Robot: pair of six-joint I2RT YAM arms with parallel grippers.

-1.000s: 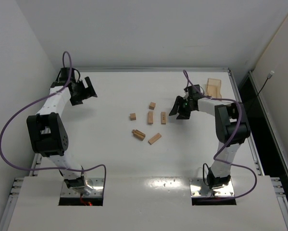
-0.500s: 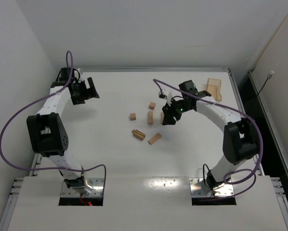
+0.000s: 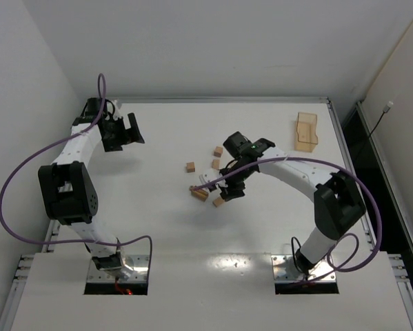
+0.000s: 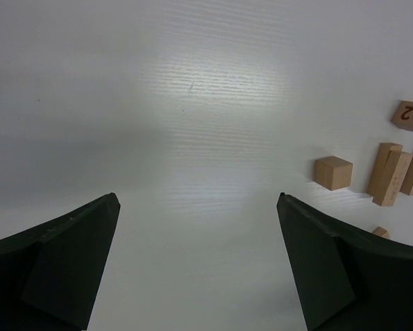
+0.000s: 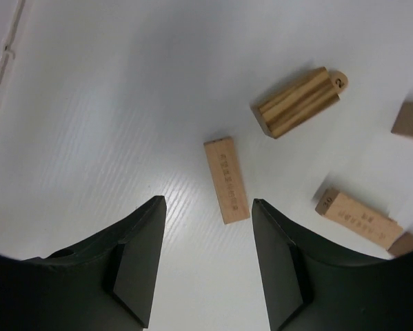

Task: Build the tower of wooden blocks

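The wood block tower's pieces lie loose and flat on the white table: a cube [image 3: 190, 167], a cube [image 3: 218, 151], a bar [image 3: 216, 164], a doubled block on its side [image 3: 199, 194] and a bar [image 3: 220, 202]. My right gripper [image 3: 230, 187] hangs over them, open. In the right wrist view the bar [image 5: 226, 179] lies just ahead of the right gripper [image 5: 207, 201], with nothing between the fingers. The doubled block [image 5: 299, 103] sits beyond it. My left gripper [image 3: 132, 132] is far left, wide open and empty [image 4: 198, 196].
A shallow light-wood tray [image 3: 306, 131] rests at the back right of the table [image 3: 158, 227]. In the left wrist view a cube [image 4: 332, 172] and two bars [image 4: 389, 172] show at the right edge. Walls enclose the table at back and sides.
My right arm has swung left and toward the near side, from beside the tray to over the blocks. The left gripper's jaws have spread slightly wider; its arm hardly moved.
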